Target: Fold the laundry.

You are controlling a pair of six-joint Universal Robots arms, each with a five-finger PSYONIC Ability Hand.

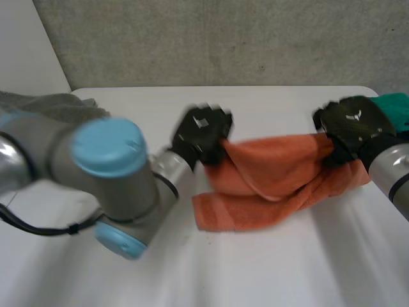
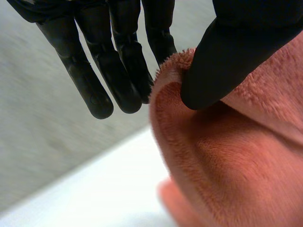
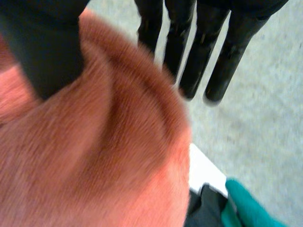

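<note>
An orange towel (image 1: 275,179) hangs between my two hands above the white table (image 1: 255,268), its lower part lying doubled on the table. My left hand (image 1: 201,134) holds the towel's upper left corner. In the left wrist view the thumb (image 2: 227,61) presses the towel's edge (image 2: 236,165) against the straight fingers (image 2: 113,71). My right hand (image 1: 351,128) is at the upper right corner. In the right wrist view its thumb (image 3: 42,47) sits on the towel (image 3: 94,165), which rises between the thumb and the straight fingers (image 3: 213,56).
A teal cloth (image 1: 393,105) lies at the table's far right, just beyond my right hand, and shows past the towel (image 3: 246,203) too. A grey cloth (image 1: 51,105) is heaped at the far left. A grey wall stands behind the table.
</note>
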